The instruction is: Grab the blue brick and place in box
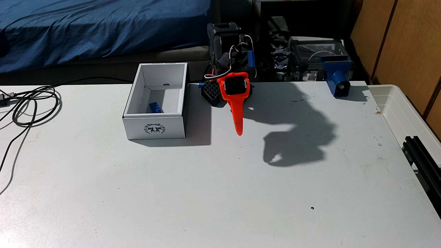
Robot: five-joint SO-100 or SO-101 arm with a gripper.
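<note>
Far left in the fixed view: a black cable (28, 105) coiled on the white table (191, 190). Right of it, the box (155, 124), open-topped, black emblem on its near short side. Inside, against the near wall, the brick (156, 108), blue, resting on the box floor, free of any grip. Just right of the box, the arm (229, 52), black, folded low at the table's far edge. Below it, the claw (238, 128), orange, pointing down toward the table, holding nothing; open or closed, impossible to tell from this angle. Farther right, a blue clamp (337, 76) at the far edge. At the right edge, a white tub (405, 109).
</note>
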